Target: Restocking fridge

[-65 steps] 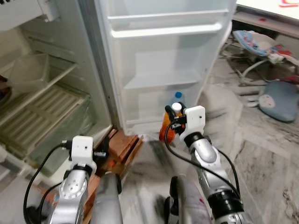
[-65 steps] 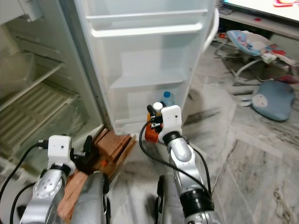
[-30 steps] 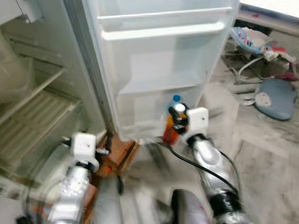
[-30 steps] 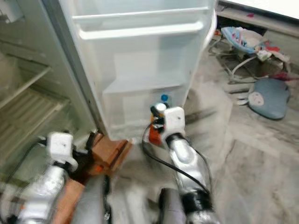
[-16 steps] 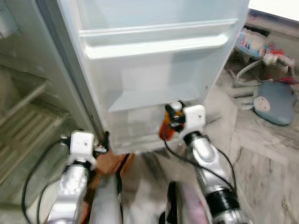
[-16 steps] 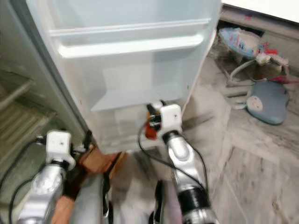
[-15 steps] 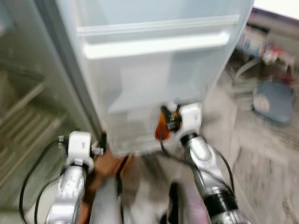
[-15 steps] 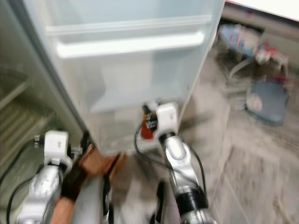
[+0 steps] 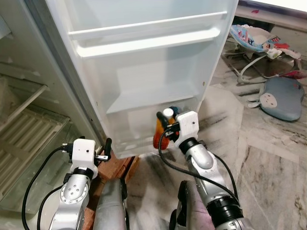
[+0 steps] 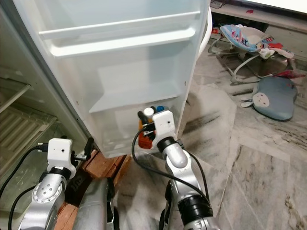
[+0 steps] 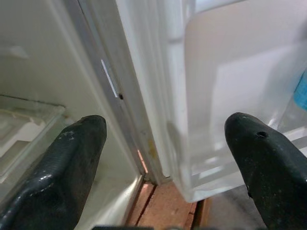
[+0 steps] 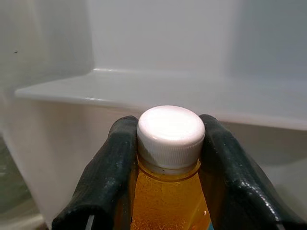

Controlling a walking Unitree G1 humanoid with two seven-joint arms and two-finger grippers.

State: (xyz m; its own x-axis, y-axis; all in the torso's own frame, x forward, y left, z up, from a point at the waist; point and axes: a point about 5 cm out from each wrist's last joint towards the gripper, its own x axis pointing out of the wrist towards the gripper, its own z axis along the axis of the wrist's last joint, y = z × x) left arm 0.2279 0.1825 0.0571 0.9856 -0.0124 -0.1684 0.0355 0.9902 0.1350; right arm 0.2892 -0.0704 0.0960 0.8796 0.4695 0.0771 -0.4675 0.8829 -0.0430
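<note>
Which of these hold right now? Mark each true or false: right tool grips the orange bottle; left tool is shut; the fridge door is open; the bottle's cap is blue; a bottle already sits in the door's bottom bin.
1. The right tool grips the orange drink bottle at its neck. True.
2. The left tool is shut. False: its fingers are spread wide, holding nothing.
3. The white fridge door is open. True.
4. The held bottle's cap is blue. False: its cap is white.
5. A blue-capped bottle already sits in the bottom bin. True.
</note>
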